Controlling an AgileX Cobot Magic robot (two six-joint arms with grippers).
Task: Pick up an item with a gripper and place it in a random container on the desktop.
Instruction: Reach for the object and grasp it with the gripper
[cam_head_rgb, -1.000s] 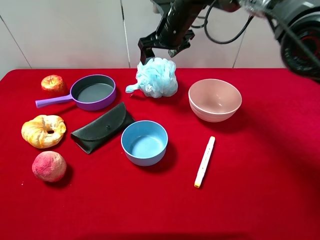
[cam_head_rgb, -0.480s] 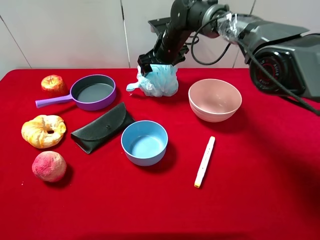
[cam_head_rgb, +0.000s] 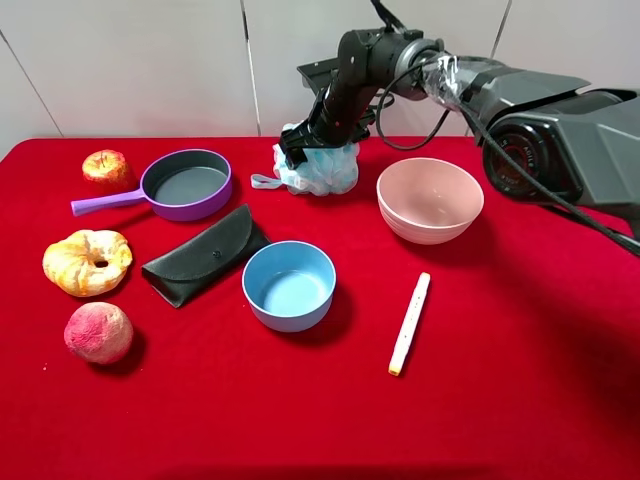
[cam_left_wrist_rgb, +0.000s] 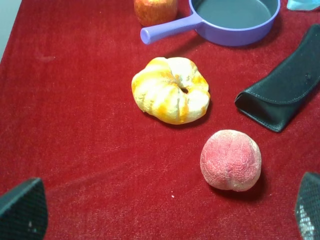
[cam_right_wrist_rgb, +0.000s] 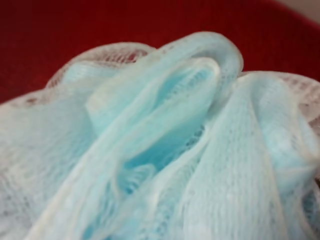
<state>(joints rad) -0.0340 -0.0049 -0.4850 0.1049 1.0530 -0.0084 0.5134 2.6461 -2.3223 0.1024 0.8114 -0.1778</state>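
The light blue mesh pouf (cam_head_rgb: 322, 170) lies on the red cloth desktop (cam_head_rgb: 520, 330) at the back centre, its loop cord (cam_head_rgb: 262, 181) trailing left. My right gripper (cam_head_rgb: 315, 140) is pressed down into the top of the pouf, fingers spread over it and squashing it. In the right wrist view the pouf (cam_right_wrist_rgb: 165, 140) fills the frame and no fingers show. The pale pink bowl (cam_head_rgb: 430, 198) stands empty just right of the pouf. My left gripper (cam_left_wrist_rgb: 165, 220) is open and empty above the left part of the table; it is out of the high view.
A blue bowl (cam_head_rgb: 289, 284) sits in the middle, a white marker (cam_head_rgb: 409, 322) to its right. A purple toy pan (cam_head_rgb: 186, 184), black case (cam_head_rgb: 205, 254), apple (cam_head_rgb: 106, 167), ring-shaped bread (cam_head_rgb: 87, 262) and peach (cam_head_rgb: 98, 332) lie on the left.
My right gripper has come down from above the pouf onto it and pushed into it, flattening it. Nothing else moved.
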